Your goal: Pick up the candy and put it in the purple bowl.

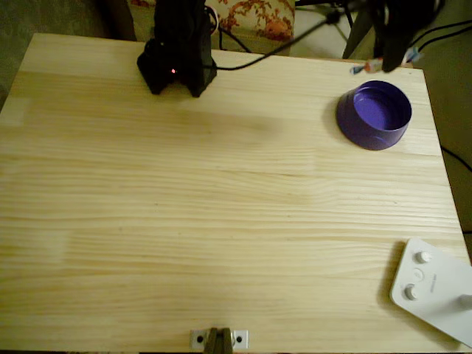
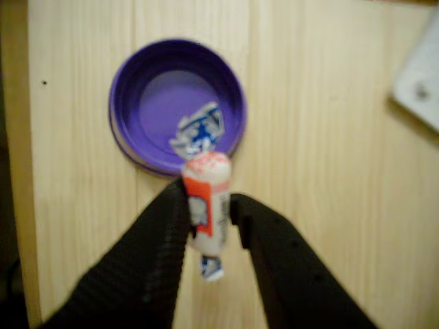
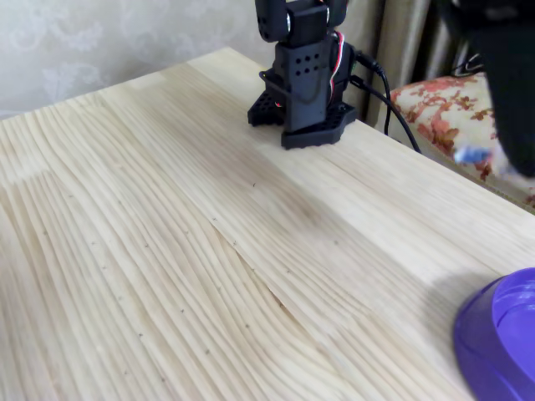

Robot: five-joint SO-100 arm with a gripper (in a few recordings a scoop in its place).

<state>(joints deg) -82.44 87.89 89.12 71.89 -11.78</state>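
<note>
Candy (image 2: 208, 202) is clamped between the two black fingers (image 2: 159, 240) of the gripper (image 2: 209, 212), held upright in the wrist view: white body, red band near the top, twisted blue-white wrapper ends sticking out above and below the grip. Its top wrapper end overlaps the near rim of the bowl (image 2: 130, 130) in that view, so the candy hangs above the table (image 2: 329, 205) right at the bowl's edge, not inside it. How high, I can't tell. Overhead, the candy (image 1: 366, 68) shows as a small blurred bit with red and blue under the dark gripper (image 1: 391, 51), just beyond the bowl (image 1: 354, 122), which sits near the table's (image 1: 221, 221) far right corner. Bowl is purple, straight-walled, lighter violet inside, nothing in it. In the fixed view the gripper (image 3: 510, 125) is a dark blur at upper right with a bluish wrapper tip (image 3: 471, 154) poking out; the bowl (image 3: 481, 342) is cut off at the lower right corner, well below it in the picture. Arm base (image 1: 177, 63) stands at the table's far edge, well apart from the bowl, red LED lit, cables running off behind. White device (image 1: 435, 291) with round buttons lies at the near right corner, well apart from the bowl. Small metal bracket (image 1: 219, 339) at the middle of the near edge.
</note>
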